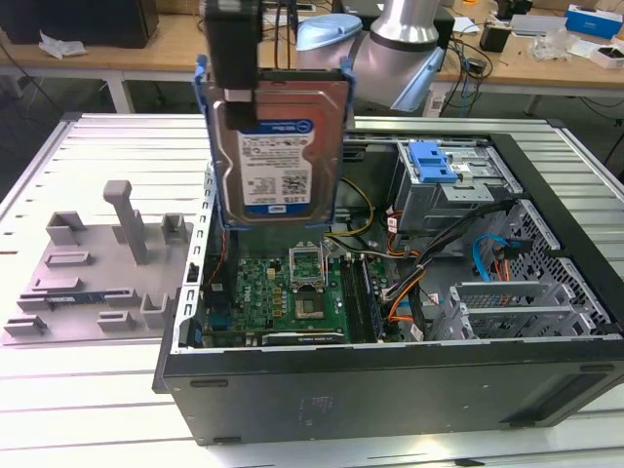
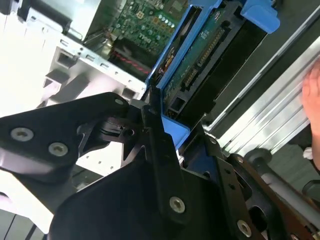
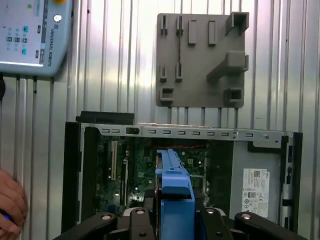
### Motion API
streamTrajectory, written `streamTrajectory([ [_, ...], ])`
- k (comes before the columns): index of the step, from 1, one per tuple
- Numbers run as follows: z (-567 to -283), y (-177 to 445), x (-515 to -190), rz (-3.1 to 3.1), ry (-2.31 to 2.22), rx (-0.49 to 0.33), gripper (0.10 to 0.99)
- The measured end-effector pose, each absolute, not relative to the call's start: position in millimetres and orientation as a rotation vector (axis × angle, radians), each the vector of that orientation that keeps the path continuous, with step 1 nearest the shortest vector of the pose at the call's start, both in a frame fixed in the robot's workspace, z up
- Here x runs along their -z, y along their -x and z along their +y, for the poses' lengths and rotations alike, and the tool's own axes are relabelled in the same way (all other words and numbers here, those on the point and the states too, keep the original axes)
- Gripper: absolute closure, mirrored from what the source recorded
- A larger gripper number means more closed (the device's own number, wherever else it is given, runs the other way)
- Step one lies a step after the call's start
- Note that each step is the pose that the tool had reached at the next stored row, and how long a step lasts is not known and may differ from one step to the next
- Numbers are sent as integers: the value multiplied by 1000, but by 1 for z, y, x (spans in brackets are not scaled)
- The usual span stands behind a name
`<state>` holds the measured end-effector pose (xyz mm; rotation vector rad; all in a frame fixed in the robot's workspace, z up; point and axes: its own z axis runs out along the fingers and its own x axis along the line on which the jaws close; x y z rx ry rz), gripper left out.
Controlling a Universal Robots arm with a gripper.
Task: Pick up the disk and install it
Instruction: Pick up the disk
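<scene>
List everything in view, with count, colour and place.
Silver rectangular hard drive in blue plastic bracket: one, held upright above the open case.
Black metal computer case: one, lying open on the table.
Green circuit board: one, inside the case.
Blue plastic latch: one, on the silver cage inside the case.
Thin blue cable: one, inside the case.
Grey plastic fixture plate: one, on the table beside the case.
Ribbed aluminium table: one, silver, underneath.
Person's hand: one, beside the case in the first wrist view.
Black gripper: one, shut on the hard drive.
</scene>
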<state>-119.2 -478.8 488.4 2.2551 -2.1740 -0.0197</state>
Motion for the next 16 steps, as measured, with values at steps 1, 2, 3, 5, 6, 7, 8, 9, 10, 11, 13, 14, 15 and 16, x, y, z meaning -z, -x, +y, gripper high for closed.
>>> streamTrajectory([
  [1,-480,116,-488,-2174,-2255,20,718],
  [2,-482,112,-488,-2174,-2255,20,718],
  [3,-484,105,-488,-2174,-2255,20,718],
  [5,-487,95,-488,-2174,-2255,20,718],
  [6,-488,88,-488,-2174,-2255,20,718],
  [7,-490,80,-488,-2174,-2255,20,718],
  [8,-491,76,-488,-2174,-2255,20,718],
  [9,-492,71,-488,-2174,-2255,20,718],
  [10,-493,67,-488,-2174,-2255,20,718],
  [11,-493,63,-488,-2174,-2255,20,718],
  [13,-495,54,-488,-2174,-2255,20,718],
  [14,-496,51,-488,-2174,-2255,20,718],
  [15,-496,47,-488,-2174,-2255,20,718],
  [16,-497,43,-488,-2174,-2255,20,718],
])
